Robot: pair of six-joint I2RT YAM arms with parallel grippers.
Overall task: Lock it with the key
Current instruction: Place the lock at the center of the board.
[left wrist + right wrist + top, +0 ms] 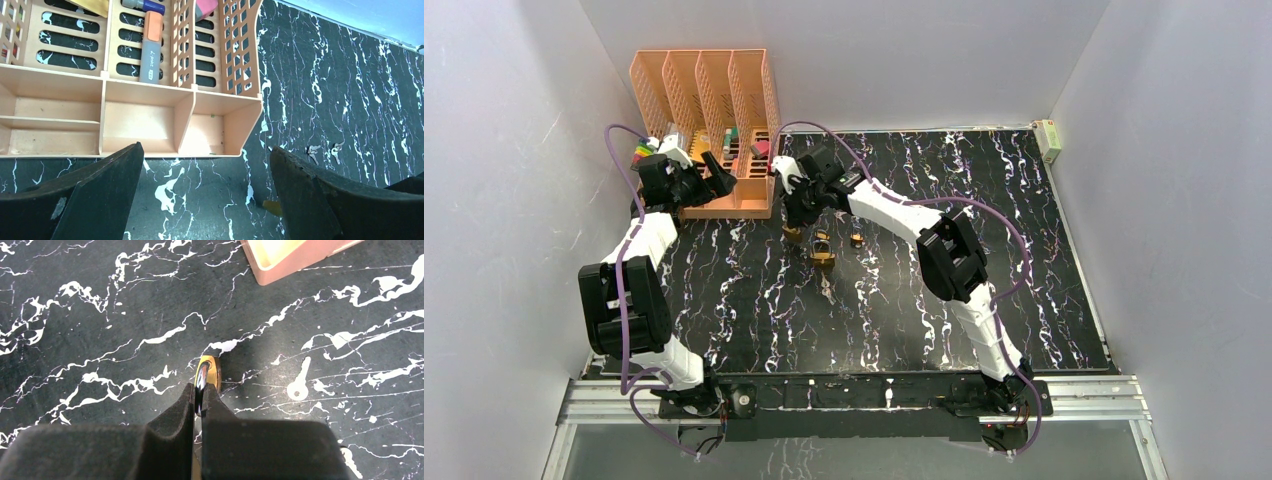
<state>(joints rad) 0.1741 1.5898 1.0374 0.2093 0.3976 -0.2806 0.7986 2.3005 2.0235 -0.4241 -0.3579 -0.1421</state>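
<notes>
My right gripper [200,390] is shut on the steel shackle of a small brass padlock [209,371] held a little above the black marbled table. A silver key [299,385] lies flat on the table to the right of it, untouched. From above, the right gripper [796,213] stands over that padlock [793,235] just right of the orange organizer. My left gripper [708,178] hovers open at the organizer's front, empty. In the left wrist view its jaws [205,148] stand wide apart, and two keys [313,150] lie on the table to the right.
The orange organizer [724,205] with tall dividers fills the back left; a grey-and-orange marker [151,47] lies in one slot. Three more brass padlocks [823,251] [856,240] sit just right of the held one. White walls close in on both sides.
</notes>
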